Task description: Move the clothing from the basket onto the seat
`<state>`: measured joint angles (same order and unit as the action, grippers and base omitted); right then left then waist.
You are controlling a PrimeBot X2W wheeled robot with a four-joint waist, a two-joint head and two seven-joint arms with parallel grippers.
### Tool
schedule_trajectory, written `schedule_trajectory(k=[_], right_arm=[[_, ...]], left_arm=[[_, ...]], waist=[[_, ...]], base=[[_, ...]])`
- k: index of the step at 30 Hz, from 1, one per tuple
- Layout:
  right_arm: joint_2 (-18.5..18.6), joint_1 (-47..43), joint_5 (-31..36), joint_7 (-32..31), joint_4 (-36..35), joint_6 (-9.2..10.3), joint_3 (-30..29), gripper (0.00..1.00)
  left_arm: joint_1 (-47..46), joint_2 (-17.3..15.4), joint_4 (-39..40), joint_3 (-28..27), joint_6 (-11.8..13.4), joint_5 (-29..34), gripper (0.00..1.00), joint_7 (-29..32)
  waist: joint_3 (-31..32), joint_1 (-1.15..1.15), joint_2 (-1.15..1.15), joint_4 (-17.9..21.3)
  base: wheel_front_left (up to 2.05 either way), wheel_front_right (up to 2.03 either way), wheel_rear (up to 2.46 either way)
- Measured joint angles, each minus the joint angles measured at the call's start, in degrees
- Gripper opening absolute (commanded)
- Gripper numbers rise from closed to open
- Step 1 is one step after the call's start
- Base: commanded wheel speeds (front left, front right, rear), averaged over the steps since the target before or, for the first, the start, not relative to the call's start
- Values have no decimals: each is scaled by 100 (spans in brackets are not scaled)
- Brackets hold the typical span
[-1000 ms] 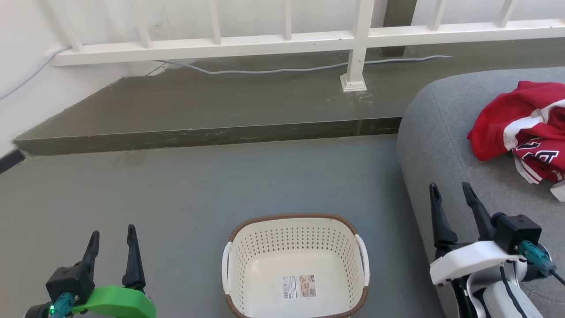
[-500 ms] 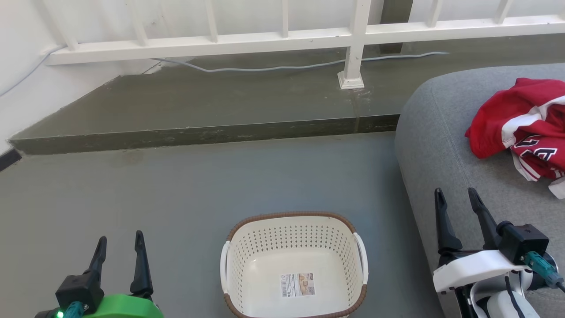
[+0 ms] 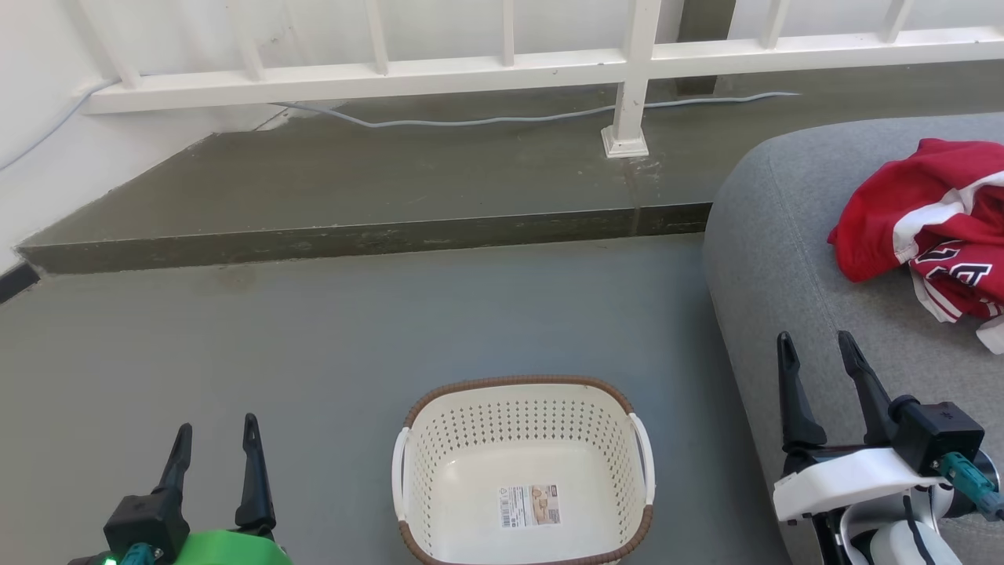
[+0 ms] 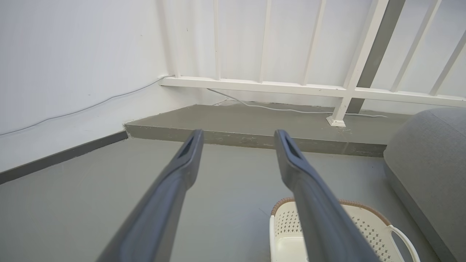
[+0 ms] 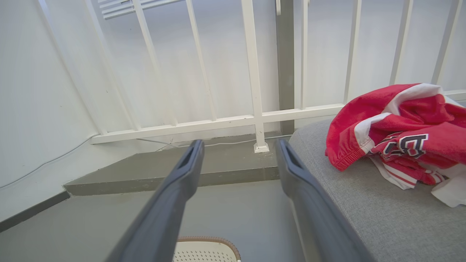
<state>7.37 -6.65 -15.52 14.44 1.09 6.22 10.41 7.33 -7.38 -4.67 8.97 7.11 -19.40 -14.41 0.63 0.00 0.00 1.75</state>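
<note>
The red clothing with white trim and black-and-white lettering lies crumpled on the grey seat at the right; it shows too in the right wrist view. On the floor at the bottom centre, the white perforated basket with a brown rim holds only a label on its bottom. My right gripper stands open over the seat's near edge, apart from the clothing. Left of the basket, my left gripper hangs open with nothing between its fingers.
A raised concrete step runs across the floor behind the basket, with a white railing and a grey cable on it. A white wall closes the left side.
Both grippers have sunk slightly lower in the head view, and the whole picture shifted a little. The clothing and basket lie as before.
</note>
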Motion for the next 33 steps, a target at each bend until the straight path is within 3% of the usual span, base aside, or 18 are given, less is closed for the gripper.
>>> schedule_trajectory(k=[4, 5, 18, 33], right_arm=[[-1, -70, 43, -1, -46, 1, -18, 100], [-2, -92, 45, -1, -53, 2, -19, 0], [-116, -292, -249, -5, 257, -66, 67, 0], [-186, -309, -1592, -198, 220, -215, -130, 0]], left_arm=[[10, 64, 14, -8, 0, 1, 100, 26], [15, 65, 16, -15, 0, 1, 0, 26], [63, 226, -360, 60, -60, -255, 0, 77], [55, 250, -380, -115, -257, -1533, 0, 377]], waist=[[0, 0, 0, -2], [0, 0, 0, -3], [-9, 0, 0, -13], [-26, 0, 0, -42]], base=[[0, 0, 0], [0, 0, 0], [0, 0, 0], [0, 0, 0]])
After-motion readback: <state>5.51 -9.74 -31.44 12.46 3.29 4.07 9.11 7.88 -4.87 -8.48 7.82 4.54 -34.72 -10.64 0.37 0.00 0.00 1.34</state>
